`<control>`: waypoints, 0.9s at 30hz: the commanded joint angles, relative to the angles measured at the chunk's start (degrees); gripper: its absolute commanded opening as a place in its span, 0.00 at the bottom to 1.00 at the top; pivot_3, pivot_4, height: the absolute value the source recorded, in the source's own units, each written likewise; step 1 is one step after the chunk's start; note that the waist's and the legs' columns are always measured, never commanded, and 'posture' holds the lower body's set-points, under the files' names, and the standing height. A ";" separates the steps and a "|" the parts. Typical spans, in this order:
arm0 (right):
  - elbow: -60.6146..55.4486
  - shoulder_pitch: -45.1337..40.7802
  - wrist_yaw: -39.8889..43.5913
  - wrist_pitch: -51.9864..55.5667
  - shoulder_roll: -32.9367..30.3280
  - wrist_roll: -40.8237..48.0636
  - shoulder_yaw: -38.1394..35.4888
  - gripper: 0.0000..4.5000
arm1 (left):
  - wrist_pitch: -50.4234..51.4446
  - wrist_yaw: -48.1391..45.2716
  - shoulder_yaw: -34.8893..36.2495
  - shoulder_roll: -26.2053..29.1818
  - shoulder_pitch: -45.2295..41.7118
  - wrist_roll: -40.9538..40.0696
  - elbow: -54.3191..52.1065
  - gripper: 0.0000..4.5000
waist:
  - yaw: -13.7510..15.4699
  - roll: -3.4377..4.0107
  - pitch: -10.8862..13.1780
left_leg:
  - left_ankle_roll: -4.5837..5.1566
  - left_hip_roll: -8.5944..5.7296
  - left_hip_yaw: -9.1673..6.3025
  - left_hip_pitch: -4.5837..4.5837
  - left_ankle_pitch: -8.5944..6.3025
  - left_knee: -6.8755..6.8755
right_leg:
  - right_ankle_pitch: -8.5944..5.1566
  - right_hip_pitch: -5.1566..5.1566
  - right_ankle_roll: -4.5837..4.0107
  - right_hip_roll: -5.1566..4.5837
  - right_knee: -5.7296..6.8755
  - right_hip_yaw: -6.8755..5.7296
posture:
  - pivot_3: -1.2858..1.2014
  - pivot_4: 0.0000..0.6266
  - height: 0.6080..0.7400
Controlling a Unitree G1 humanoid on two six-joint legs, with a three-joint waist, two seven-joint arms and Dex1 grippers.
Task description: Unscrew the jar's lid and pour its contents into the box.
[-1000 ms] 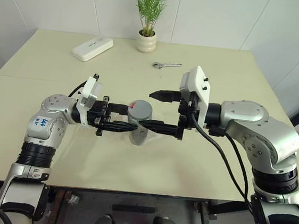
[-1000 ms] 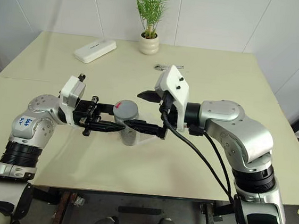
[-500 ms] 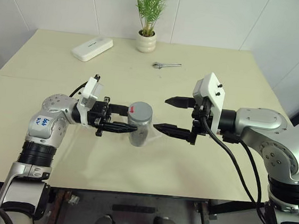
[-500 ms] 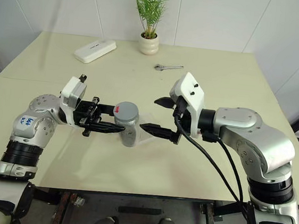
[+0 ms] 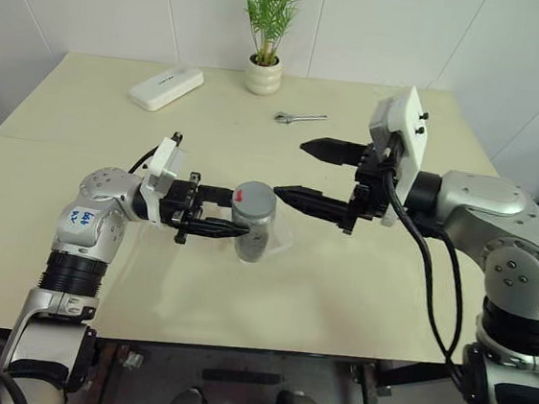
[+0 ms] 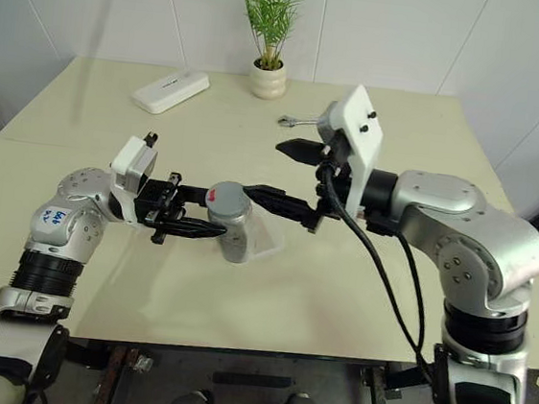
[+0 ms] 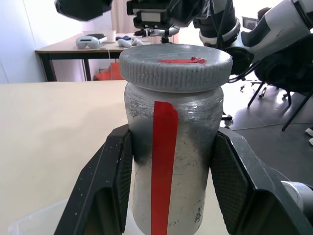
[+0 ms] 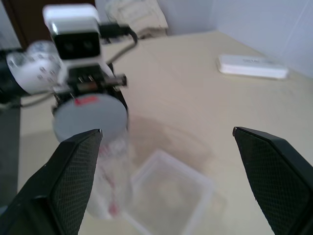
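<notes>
The jar (image 5: 252, 231) stands upright between the two fingers of the left claw (image 5: 218, 211), which is clamped on its sides just below the lid (image 5: 254, 199); the lid is on. The left wrist view shows what the head views do not: the red stripe running down the jar's side, the ribbed edge of the grey lid, and the finger pads (image 7: 116, 180) pressed to the glass. The contents cannot be made out. The right claw (image 5: 292, 170) is spread wide and holds nothing, its lower fingertip just beside the lid's rim, the upper one well above. The right wrist view shows the clear box (image 8: 168, 193) on the worktop (image 5: 357, 288) just beside the jar's base, under the right claw.
</notes>
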 commanded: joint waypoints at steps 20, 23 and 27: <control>3.69 -1.27 0.63 -6.31 10.59 -2.48 9.10 1.00 | -1.14 -0.63 0.55 -0.94 -1.44 0.57 -0.90 0.43 | -0.06 0.01 0.00 | 0.00 0.02 -0.01 0.03 0.00 0.02 | -0.01 -0.02 -0.02 0.03 0.13 0.00 | 0.52 0.24 1.00; 4.47 -0.98 0.76 -7.14 10.36 -3.67 9.72 1.00 | -1.11 -0.60 0.48 -0.96 -1.48 0.64 -0.83 0.43 | -0.07 0.01 0.00 | 0.00 0.02 -0.01 0.03 0.00 0.02 | -0.01 -0.02 -0.02 0.03 0.13 0.00 | 0.52 0.24 1.00; 5.43 -0.94 1.03 -8.20 9.71 -5.02 9.90 1.00 | -1.18 -0.55 0.48 -1.04 -1.60 0.68 -0.74 0.43 | -0.07 0.01 0.00 | 0.00 0.02 -0.01 0.03 0.00 0.02 | -0.01 -0.02 -0.02 0.03 0.13 0.00 | 0.52 0.24 1.00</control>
